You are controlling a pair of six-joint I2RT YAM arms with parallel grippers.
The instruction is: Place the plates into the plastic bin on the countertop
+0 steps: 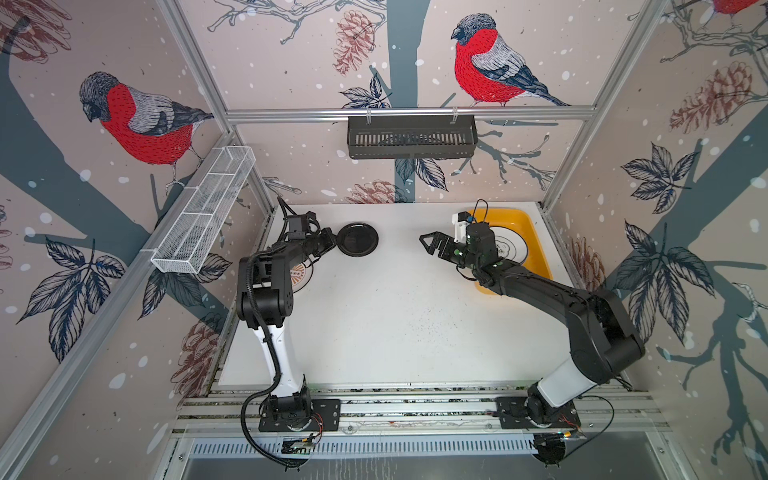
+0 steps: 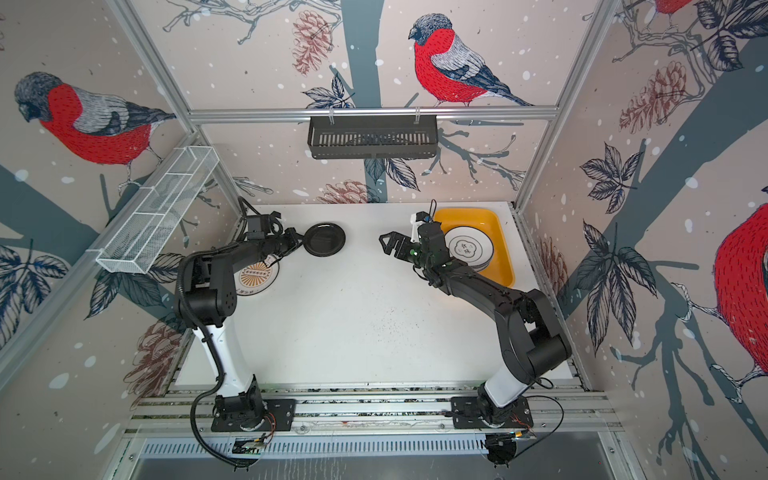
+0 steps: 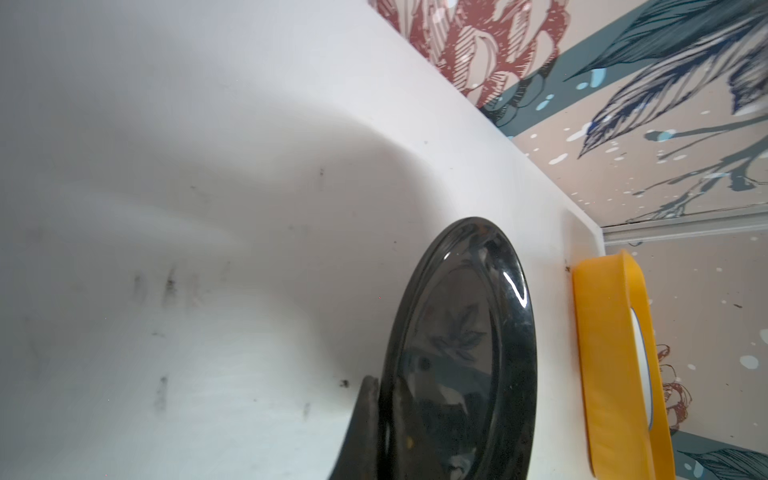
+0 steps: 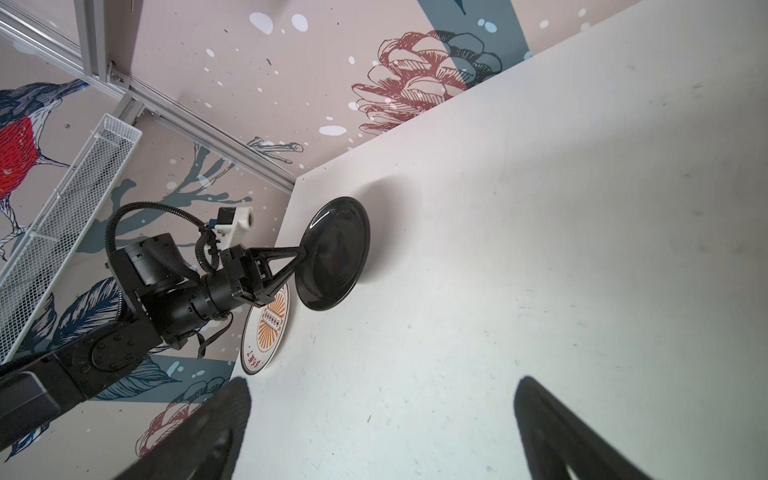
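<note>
While hanging beyond the sunburst plate (image 2: 259,278) at left, could slip and smash: black plate (image 1: 357,241), only its rim pinched in the tight-shut left gripper (image 4: 305,250). Could bump the wide-open, empty right gripper (image 1: 424,244) beside the far-right plastic bin (image 1: 519,218).

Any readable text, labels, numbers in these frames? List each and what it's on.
Nothing is legible enough to quote.
Characters in the black emblem, on the white plate in the bin: blurred.
Centre-band and rim lettering, on the sunburst plate: too small.
No text seen on the black plate.
</note>
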